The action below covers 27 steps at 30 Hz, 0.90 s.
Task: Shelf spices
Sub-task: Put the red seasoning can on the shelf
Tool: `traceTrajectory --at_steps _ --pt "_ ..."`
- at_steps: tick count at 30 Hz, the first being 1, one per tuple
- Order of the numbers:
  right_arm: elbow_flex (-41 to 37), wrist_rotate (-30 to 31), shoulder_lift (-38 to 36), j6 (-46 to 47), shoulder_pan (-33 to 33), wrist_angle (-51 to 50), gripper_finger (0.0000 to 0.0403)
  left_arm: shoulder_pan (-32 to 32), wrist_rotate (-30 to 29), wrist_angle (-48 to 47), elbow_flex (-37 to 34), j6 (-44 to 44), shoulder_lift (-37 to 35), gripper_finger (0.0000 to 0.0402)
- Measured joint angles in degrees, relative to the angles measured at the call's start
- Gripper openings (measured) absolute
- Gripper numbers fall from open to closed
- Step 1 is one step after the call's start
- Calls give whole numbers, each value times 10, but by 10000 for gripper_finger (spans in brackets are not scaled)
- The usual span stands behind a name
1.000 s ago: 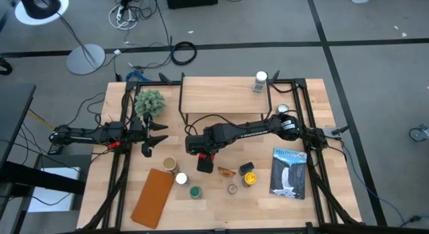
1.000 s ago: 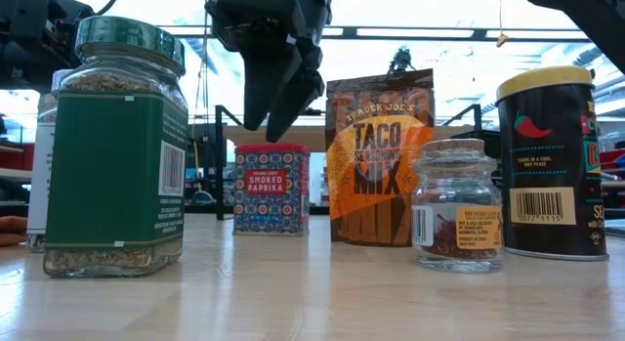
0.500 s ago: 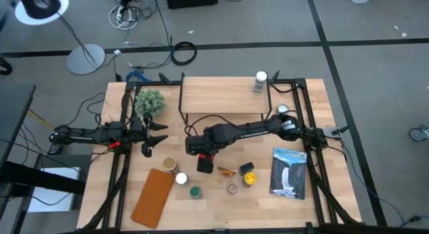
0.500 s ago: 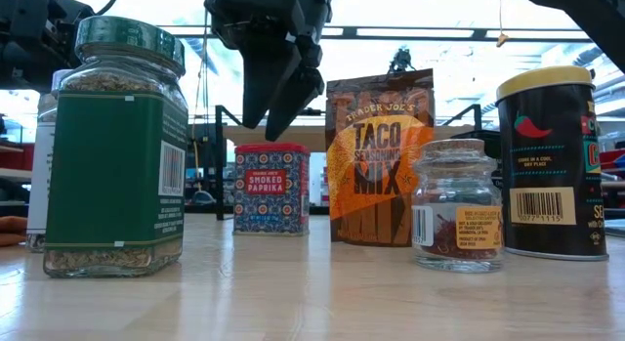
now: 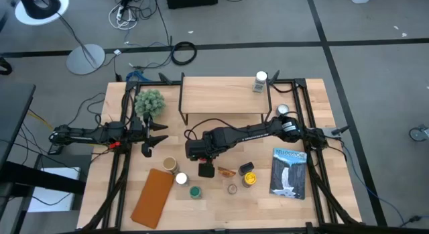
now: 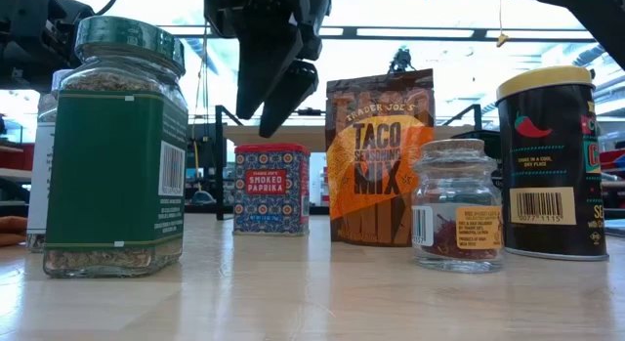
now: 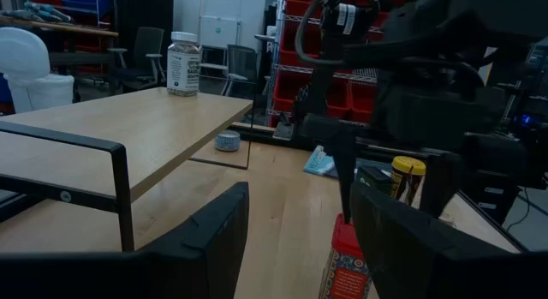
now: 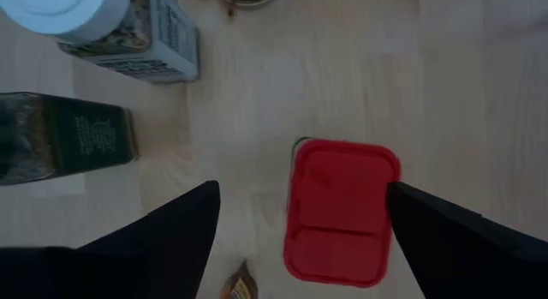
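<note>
The red tin (image 8: pixel 341 212) stands upright on the tabletop among the other spices. My right gripper (image 8: pixel 303 189) hangs open just above it, pointing steeply down, one finger to each side and clear of the tin (image 6: pixel 270 190). Around it stand the amber packet (image 6: pixel 379 155), a small glass jar (image 6: pixel 455 204), a yellow-lidded tin (image 6: pixel 547 160) and a green-lidded jar (image 6: pixel 117 146). The shelf (image 5: pixel 224 96) stands at the far middle with a white-lidded jar (image 5: pixel 260 81) on its right end. My left gripper (image 5: pixel 151 137) waits open at the table's left.
A small green plant (image 5: pixel 149 102) stands left of the shelf. A silver round tin (image 5: pixel 283 109) lies at its right leg, a blue-and-white packet (image 5: pixel 288 170) at the right, and a tan flat pouch (image 5: pixel 153 197) at the near left. Bare wood lies under the shelf.
My right gripper has opened a little wider while staying above the red tin. None of the spices has moved.
</note>
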Motion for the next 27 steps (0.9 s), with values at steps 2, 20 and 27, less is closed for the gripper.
traceTrajectory --at_steps 2,20,27 --pt "0 4 0 -5 0 1 336 0 0 0 0 0 0 209" --pt "0 51 0 -17 -2 3 397 0 0 0 0 0 0 209" --pt "0 51 0 0 -2 8 378 0 0 0 0 0 0 209"
